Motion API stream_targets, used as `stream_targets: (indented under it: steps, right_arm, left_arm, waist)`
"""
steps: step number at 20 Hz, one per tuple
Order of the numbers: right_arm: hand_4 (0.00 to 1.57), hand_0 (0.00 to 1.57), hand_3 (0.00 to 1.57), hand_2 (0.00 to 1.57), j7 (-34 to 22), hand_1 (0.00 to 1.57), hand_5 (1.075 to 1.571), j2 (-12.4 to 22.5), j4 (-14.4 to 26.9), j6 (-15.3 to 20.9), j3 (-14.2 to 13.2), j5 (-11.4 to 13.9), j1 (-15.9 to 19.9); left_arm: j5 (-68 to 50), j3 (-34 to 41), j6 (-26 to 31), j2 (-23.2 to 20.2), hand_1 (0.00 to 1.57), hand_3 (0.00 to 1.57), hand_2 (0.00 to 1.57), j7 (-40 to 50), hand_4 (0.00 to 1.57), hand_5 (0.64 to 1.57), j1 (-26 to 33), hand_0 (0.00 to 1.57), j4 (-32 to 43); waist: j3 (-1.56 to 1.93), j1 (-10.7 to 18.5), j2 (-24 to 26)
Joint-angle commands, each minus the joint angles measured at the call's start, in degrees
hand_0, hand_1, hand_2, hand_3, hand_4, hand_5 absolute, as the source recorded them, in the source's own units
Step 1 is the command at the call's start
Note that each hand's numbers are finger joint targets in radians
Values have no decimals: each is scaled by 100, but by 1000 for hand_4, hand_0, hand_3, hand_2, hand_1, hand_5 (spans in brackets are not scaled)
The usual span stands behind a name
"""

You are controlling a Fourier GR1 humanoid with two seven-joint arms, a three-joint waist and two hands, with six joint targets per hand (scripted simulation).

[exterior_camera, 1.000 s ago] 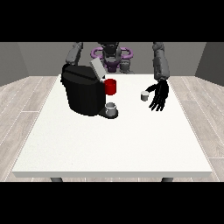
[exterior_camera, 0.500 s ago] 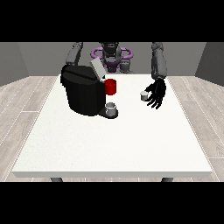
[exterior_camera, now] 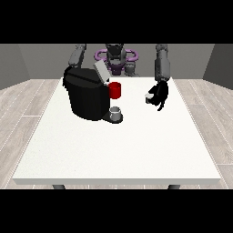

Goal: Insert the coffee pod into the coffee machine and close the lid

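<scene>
The black coffee machine stands on the white table at the back left, its grey lid tilted up and open. A red part sticks out at its front, and a small grey cup sits on its tray below. The small pale coffee pod is to the right of the machine. The hand at the view's right is right against the pod's right side. The other arm drops behind the machine, which hides its hand.
The robot's torso is behind the table's far edge. The table's far right edge lies a little beyond the hand. Grey wood floor surrounds the table.
The hand at the view's right has moved left and slightly back, from a small gap beside the pod to touching it. The machine and lid have not moved.
</scene>
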State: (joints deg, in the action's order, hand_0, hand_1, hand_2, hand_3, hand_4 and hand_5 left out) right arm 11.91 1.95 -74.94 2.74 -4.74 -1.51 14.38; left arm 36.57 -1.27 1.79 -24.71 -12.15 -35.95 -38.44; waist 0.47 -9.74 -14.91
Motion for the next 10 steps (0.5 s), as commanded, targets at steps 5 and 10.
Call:
stream_targets:
  steps: [5,10]
  right_arm:
    - [406,0,0,0,-156,0,1571,122,98,-68,-109,-119,0]
    - [325,0,0,0,477,0,1571,64,847,-9,-387,-244,14]
  left_arm:
    - [-91,92,26,279,1479,1382,1467,-739,702,1571,-110,1479,158]
    - [-46,103,101,552,1400,1307,1400,-413,625,1571,-371,1400,-23]
  waist:
    - [-50,38,178]
    - [-46,251,330]
